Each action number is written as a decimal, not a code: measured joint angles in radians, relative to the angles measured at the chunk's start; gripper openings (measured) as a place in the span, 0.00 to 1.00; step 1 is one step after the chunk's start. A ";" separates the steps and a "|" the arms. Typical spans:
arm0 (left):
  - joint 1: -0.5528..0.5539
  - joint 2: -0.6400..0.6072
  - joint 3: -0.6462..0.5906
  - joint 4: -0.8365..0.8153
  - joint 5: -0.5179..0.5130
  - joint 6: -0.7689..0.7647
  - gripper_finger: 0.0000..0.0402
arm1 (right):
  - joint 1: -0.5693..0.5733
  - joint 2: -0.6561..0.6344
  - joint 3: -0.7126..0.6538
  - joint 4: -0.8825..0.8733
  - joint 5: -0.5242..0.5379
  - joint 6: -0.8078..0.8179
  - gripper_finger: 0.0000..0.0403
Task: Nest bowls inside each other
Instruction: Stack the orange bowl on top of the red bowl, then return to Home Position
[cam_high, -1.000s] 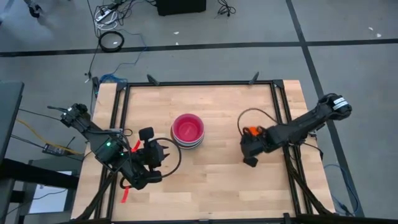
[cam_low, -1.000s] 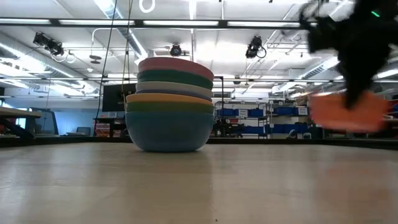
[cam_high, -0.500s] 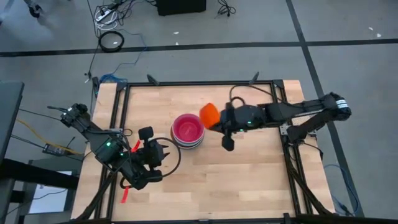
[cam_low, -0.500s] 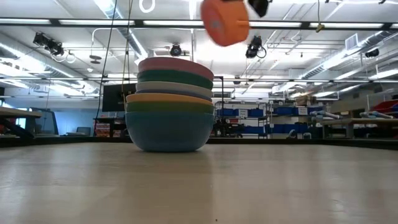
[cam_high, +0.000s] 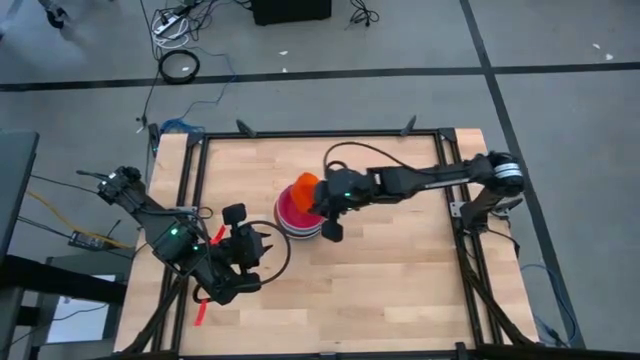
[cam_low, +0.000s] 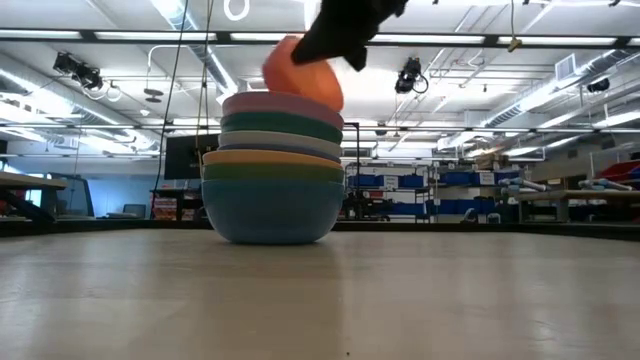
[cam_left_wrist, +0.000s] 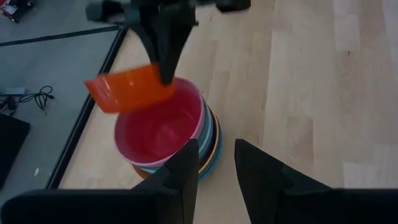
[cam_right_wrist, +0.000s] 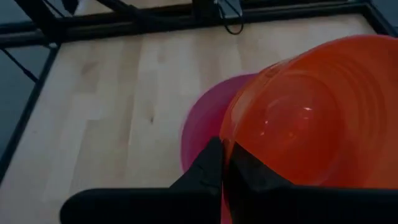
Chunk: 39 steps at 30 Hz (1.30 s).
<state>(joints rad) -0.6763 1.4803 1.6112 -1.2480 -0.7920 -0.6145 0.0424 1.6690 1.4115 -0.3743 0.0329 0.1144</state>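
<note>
A stack of bowls stands at the middle of the table, a large blue one at the bottom and a pink one on top. My right gripper is shut on a small orange-red bowl just above the stack's far rim. In the low view that bowl overlaps the pink rim; whether they touch I cannot tell. My left gripper hangs open near the table's left near corner, pointing at the stack, with nothing between its fingers. My right gripper pinches the orange-red bowl's rim, one finger on each side of the thin wall. The fingers slant down from the table's right side. The bowl is lifted and tipped on its side over the pink bowl.
Black frame rails run along the table's edges. A red strip lies at the left near corner beside my left arm. Bare wood lies right of and nearer than the stack.
My right gripper has swung from the table's right side up and toward the left, carrying the orange-red bowl to the stack while rolling its wrist. The bowl rose high, then sank to the pink bowl's rim, tipping on its side.
</note>
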 joint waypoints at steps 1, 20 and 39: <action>0.000 0.000 0.000 0.000 0.000 0.000 0.28 | -0.003 0.023 0.024 -0.013 -0.002 -0.008 0.00; 0.000 -0.001 0.000 -0.001 -0.001 -0.001 0.28 | -0.005 0.160 0.209 -0.255 -0.025 -0.050 0.23; -0.025 -0.004 0.000 -0.011 -0.008 0.083 0.28 | 0.197 -0.059 0.208 -0.455 0.235 0.064 0.27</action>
<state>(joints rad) -0.7017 1.4766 1.6112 -1.2591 -0.8000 -0.5316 0.2398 1.6101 1.6192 -0.8291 0.2679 0.1784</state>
